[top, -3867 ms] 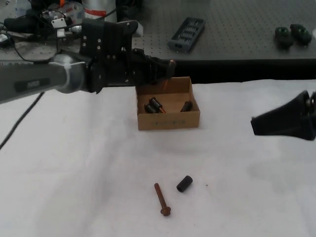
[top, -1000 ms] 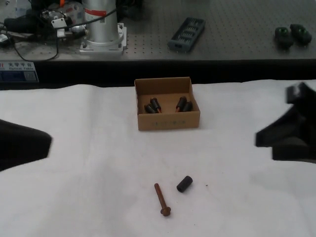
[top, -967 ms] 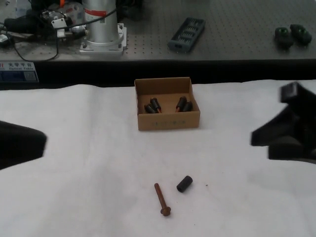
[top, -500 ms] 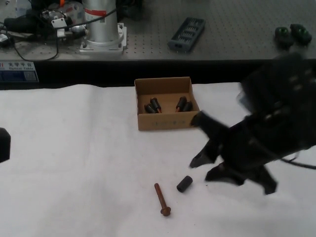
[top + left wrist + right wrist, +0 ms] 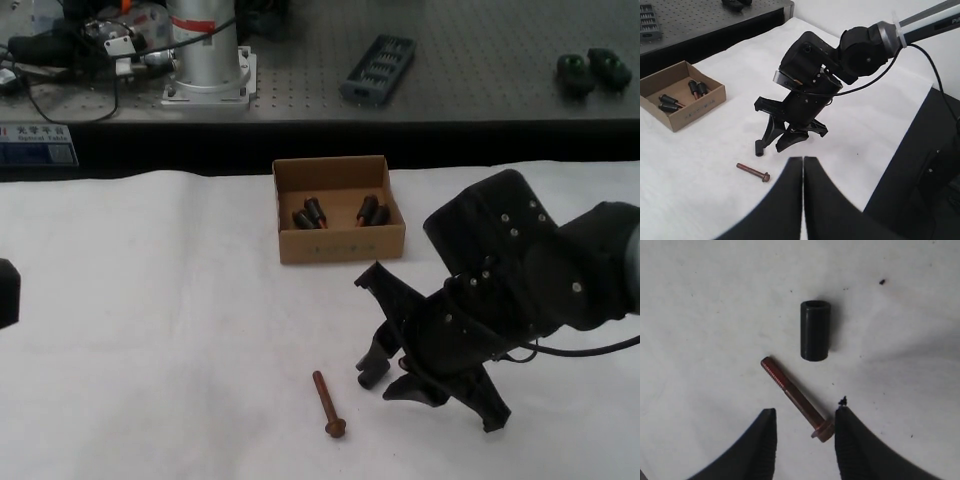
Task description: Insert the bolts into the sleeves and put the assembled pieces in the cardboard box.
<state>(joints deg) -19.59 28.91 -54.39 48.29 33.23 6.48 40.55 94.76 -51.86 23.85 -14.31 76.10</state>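
The right gripper (image 5: 385,378), jaws apart, hangs over the black sleeve (image 5: 815,330) and partly hides it at lower centre of the high view. The rusty bolt (image 5: 327,403) lies just to its left on the white cloth (image 5: 180,330). The left gripper (image 5: 803,165) has its fingers pressed together on nothing. The cardboard box (image 5: 340,245), at centre, holds assembled pieces (image 5: 310,213).

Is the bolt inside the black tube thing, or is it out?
Out. The bolt lies flat on the white cloth next to the sleeve, with a gap between them.

White cloth (image 5: 150,300) fronts a grey perforated table (image 5: 480,60).
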